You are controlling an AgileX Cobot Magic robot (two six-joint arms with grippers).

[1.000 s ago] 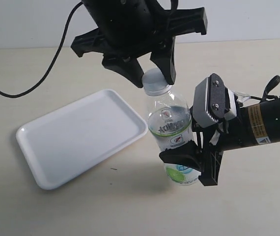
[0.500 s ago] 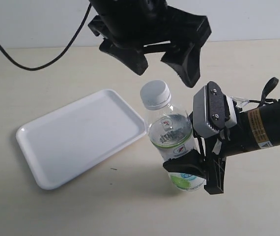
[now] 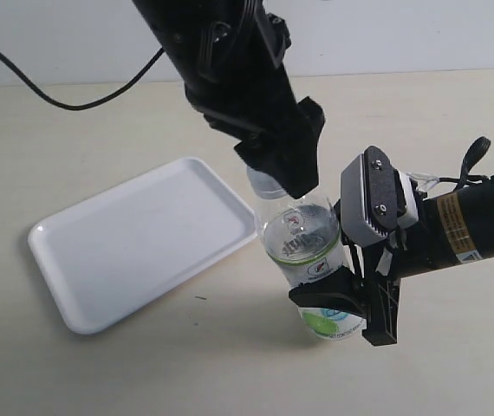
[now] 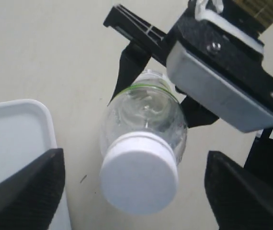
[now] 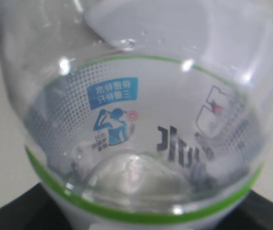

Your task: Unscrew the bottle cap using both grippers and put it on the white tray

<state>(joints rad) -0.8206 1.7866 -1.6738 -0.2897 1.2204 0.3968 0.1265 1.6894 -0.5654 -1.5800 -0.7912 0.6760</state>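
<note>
The clear bottle [image 3: 303,243] with its green-and-white label leans over the table, and my right gripper [image 3: 351,303] is shut on its lower body. In the right wrist view the bottle [image 5: 141,120] fills the picture, with black fingers just showing at its base. My left gripper [image 3: 282,169] has come down over the bottle's top and hides the cap in the exterior view. In the left wrist view the white bottle cap [image 4: 140,175] sits on the neck between the two black fingers [image 4: 26,191], with a gap on each side. The left gripper [image 4: 136,189] is open.
The white tray [image 3: 134,251] lies on the beige table left of the bottle, its near corner [image 4: 12,129] close to the bottle's neck. A black cable [image 3: 48,95] trails across the back left. The right arm's grey block [image 3: 373,195] stands next to the bottle's shoulder.
The left gripper has turned and dropped from above the bottle down around the cap, which it now hides in the exterior view. The right gripper keeps its hold on the bottle.
</note>
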